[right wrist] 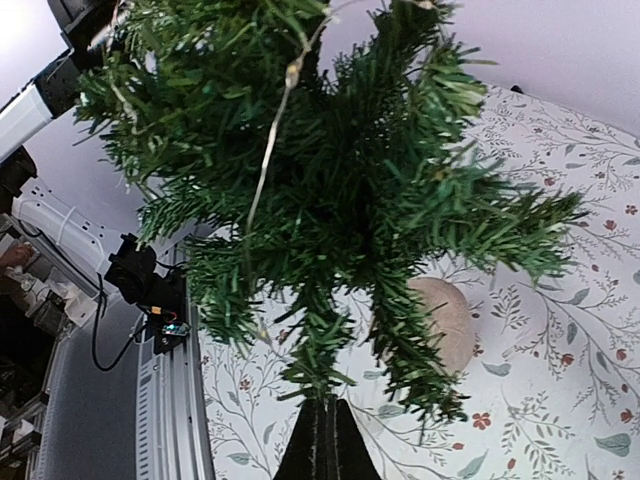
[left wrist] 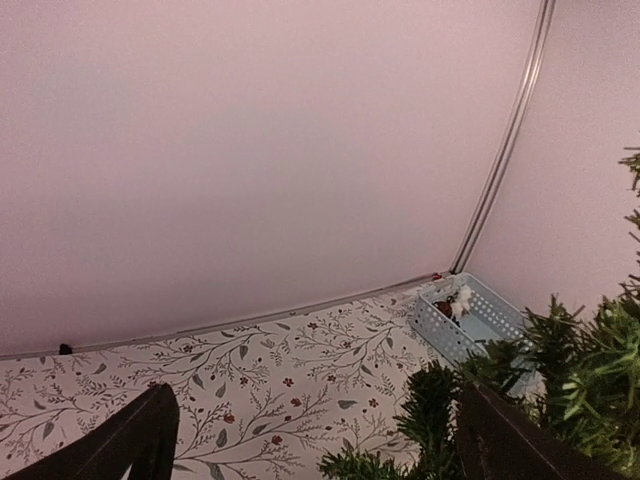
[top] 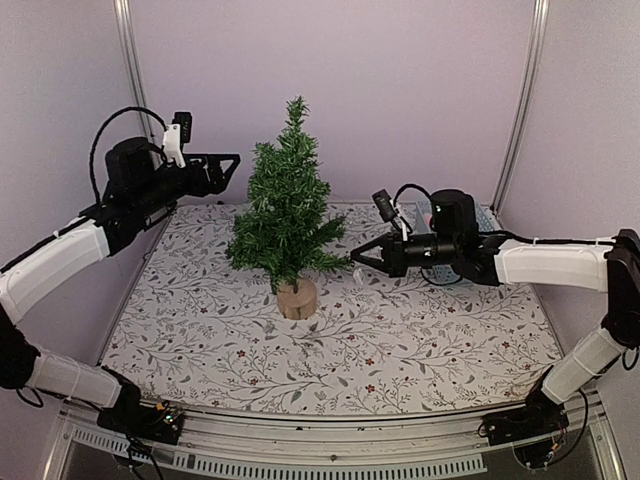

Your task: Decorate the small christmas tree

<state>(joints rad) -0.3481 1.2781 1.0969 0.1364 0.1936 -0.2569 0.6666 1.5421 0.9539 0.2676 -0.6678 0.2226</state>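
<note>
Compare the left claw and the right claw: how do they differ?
The left claw stands open; the right claw is shut. The left claw is level with the small christmas tree's upper half; the right claw sits by its lowest branches. Both are black and point at the tree.

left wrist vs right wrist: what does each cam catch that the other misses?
Left wrist only: the pale blue basket at the far corner, and the left end effector, open. Right wrist only: the wooden stump, a thin pale wire hanging in the branches, and the right end effector, shut. Both: the small christmas tree and the floral tablecloth.
</note>
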